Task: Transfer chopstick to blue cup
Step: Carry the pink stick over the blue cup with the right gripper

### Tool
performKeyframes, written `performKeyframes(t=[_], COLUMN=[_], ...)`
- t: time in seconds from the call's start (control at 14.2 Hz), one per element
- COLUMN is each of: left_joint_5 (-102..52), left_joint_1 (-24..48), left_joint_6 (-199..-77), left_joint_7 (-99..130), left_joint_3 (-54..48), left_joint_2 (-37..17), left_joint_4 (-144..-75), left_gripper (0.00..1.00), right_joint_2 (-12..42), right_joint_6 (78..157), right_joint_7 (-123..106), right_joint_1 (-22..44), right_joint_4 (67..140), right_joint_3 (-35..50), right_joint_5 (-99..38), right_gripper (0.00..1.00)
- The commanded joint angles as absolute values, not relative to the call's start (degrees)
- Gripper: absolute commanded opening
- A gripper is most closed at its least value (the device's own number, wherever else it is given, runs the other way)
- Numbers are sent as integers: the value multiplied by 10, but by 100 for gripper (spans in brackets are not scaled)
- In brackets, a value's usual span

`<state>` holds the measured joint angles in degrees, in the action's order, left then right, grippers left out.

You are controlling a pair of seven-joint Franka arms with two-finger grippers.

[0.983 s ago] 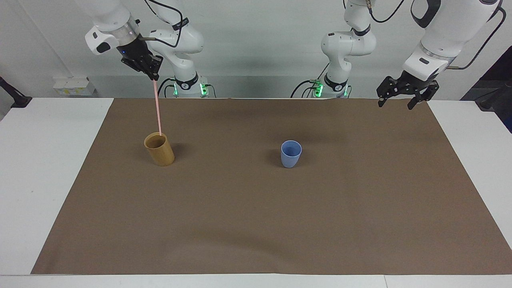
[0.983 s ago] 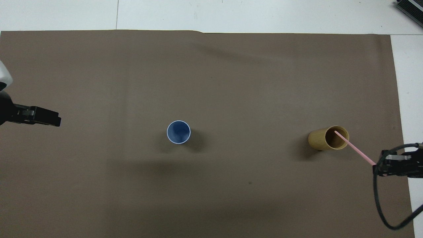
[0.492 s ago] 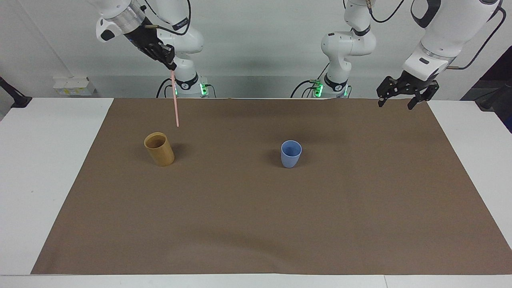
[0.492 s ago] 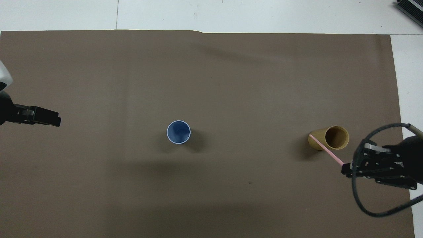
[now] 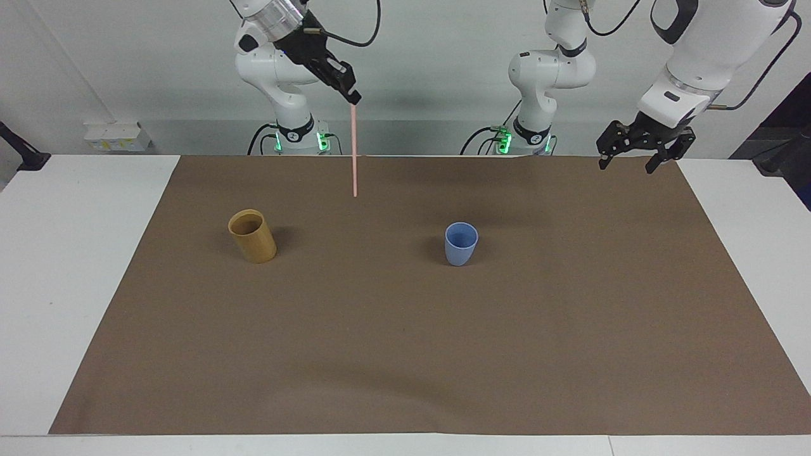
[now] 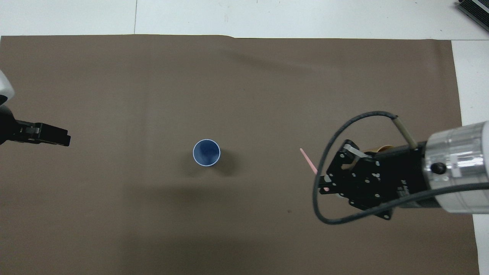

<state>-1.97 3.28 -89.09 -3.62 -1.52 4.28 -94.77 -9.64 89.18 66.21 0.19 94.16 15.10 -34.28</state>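
My right gripper (image 5: 353,97) is shut on the top end of the pale pink chopstick (image 5: 354,152), which hangs nearly upright in the air. It is over the mat between the tan cup (image 5: 252,236) and the blue cup (image 5: 460,244). In the overhead view the right gripper (image 6: 324,183) holds the chopstick (image 6: 308,161), whose tip points toward the blue cup (image 6: 206,152). The blue cup stands upright and empty. My left gripper (image 5: 626,166) is open and empty and waits over the mat's left side at the left arm's end; it also shows in the overhead view (image 6: 57,137).
A brown mat (image 5: 405,354) covers most of the white table. The tan cup is empty, and in the overhead view only a sliver of its rim (image 6: 378,148) shows past the right hand. A grey box (image 6: 475,11) lies at the table's farthest corner.
My right gripper has lifted the chopstick out of the tan cup and carried it sideways toward the blue cup. The left arm has not moved.
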Motion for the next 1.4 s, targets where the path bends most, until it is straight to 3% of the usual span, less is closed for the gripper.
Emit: performKeyframes(t=[0.0,0.28,0.63,1.33], left_joint_5=[-13,-13,-13,-13], left_joint_1=[24,24,23,24], left_joint_6=[-884,-884,-884,-884], left_joint_7=[-43,-43,-43,-43], left_joint_3=[-22,-22,-22,-22], left_joint_2=[47,47,47,47], left_joint_4=[-944,-944,-944,-944], left_gripper=[100,100,100,100], right_joint_2=[-44,2,57,119], right_joint_6=[927,963,1056,1153], right_joint_7=[753,837,903,926], right_joint_1=[-3,11,94,141], right_joint_4=[901,879,875,889], right_joint_3=[178,210,211,212], right_joint_5=[-402,-420,-413,-366], right_gripper=[0,0,0,0])
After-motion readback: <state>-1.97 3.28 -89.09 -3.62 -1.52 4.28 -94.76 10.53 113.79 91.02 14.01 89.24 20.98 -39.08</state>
